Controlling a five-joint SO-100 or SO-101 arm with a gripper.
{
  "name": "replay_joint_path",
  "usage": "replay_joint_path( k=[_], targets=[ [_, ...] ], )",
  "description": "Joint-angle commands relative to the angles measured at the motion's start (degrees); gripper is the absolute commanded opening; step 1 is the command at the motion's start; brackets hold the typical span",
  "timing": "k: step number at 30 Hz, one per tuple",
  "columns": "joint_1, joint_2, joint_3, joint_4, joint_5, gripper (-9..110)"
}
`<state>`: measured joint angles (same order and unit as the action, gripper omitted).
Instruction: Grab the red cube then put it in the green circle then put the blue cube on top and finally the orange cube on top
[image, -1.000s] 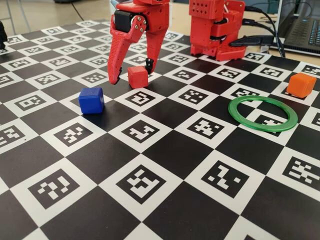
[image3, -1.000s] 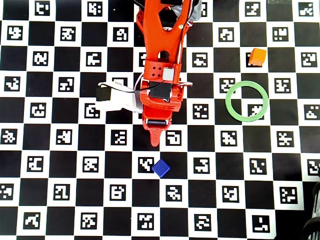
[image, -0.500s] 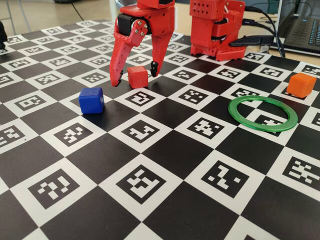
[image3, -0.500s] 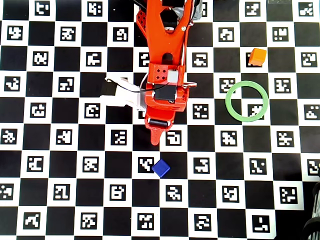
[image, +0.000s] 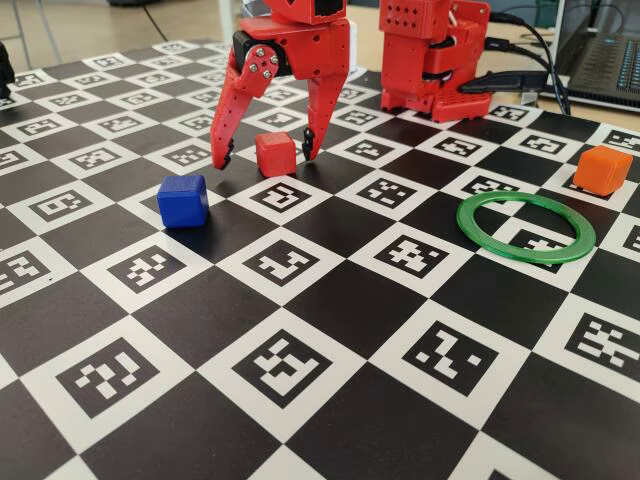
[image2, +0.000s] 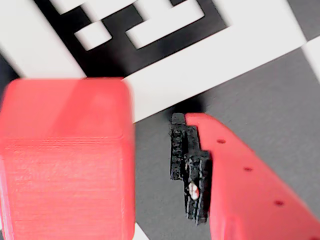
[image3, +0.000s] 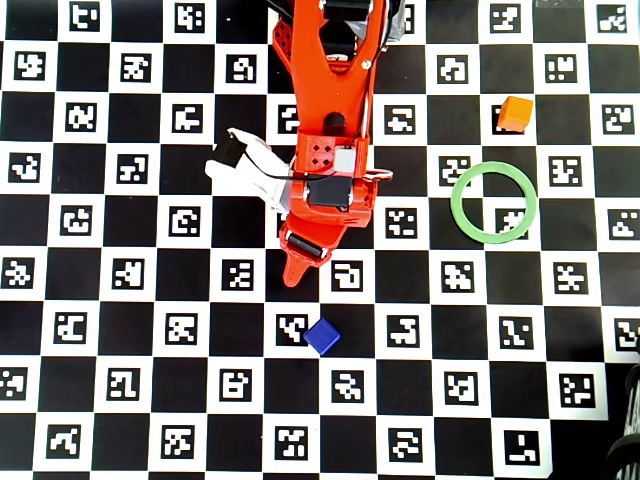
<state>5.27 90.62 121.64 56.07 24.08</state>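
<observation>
Working on the first step: grasping the red cube. Straddling it with the gripper spread wide, one fingertip resting at the cube's 9 o'clock in the fixed view and the padded one at its 3 o'clock, neither touching yet. Showing in the wrist view a clear gap of checkerboard mat between the red cube and the black pad at its 3 o'clock. Sitting flat on the mat, not lifted; hidden under the arm in the overhead view.

Waiting elsewhere: the blue cube near, at the red cube's 7 o'clock in the fixed view; the green circle well apart at 4 o'clock, empty; the orange cube just beyond the ring at its 1 o'clock.

Calling next, probably, for closing squarely on the cube's opposite faces, then lifting and carrying it to the ring's hollow centre.
</observation>
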Motion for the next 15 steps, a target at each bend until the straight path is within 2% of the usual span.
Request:
replay_joint_path(
  k=[1, 11, 15],
  targets=[
    [0.62, 1.05, -3.96, -0.62, 0.70, 45],
    [0.62, 0.88, -4.31, -1.23, 0.97, 45],
    [0.70, 0.97, -4.31, -1.23, 0.97, 41]
  ],
)
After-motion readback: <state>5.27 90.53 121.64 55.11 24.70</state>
